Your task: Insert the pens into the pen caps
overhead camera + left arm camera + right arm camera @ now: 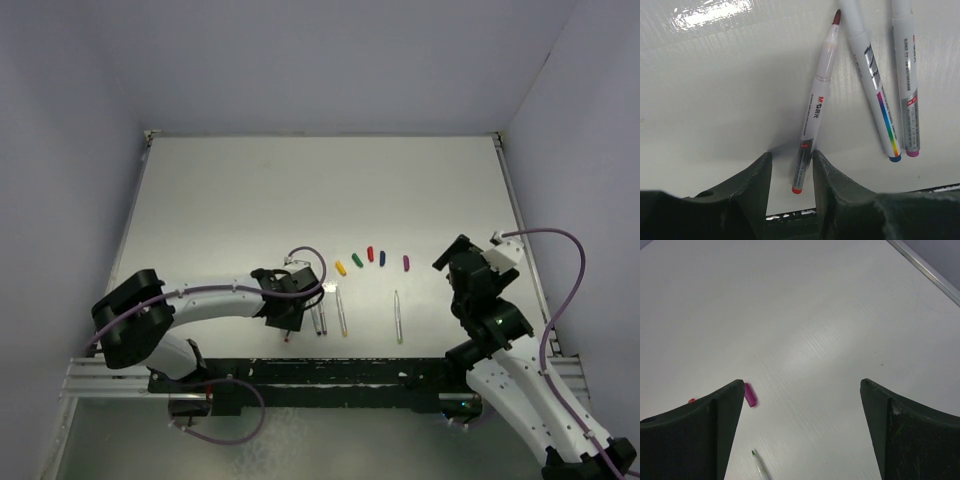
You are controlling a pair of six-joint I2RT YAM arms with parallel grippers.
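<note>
Five pens lie on the table (300, 190), low in the top view just above the arm bases.

Red pen (812, 120): in the left wrist view it runs from top centre-right down to bottom centre, nib up, red end plug down. It looks to lie flat on the table. The left gripper (791, 156) has its jaws part spread and straddles the tail end of the barrel. The finger on the right of the frame looks to touch the barrel. The finger on the left of the frame shows a clear gap, so the pen isn't pinched from both sides.

Blue-ended pen (875, 85) and purple-ended pen (905, 80) lie just right of the red pen in that frame, side by side, close but apart.

In the top view the left gripper sits lower centre-left and covers most of the red pen. Only the red end pokes out below it. The fourth pen (342, 312) is just right of the cluster. The green-tipped pen (398, 317) lies further right, apart from the rest.

Five caps sit in an arc above the pens at mid-frame. Left to right: yellow cap (340, 268), green cap (357, 259), red cap (370, 254), blue cap (382, 258), purple cap (406, 263). All are loose and separate from the pens.

Right gripper (462, 262) is at right middle of the top view, jaws fully spread, nothing between them. In its wrist view the purple cap is just beside the finger on the left of the frame, and the green nib is at the bottom edge.
</note>
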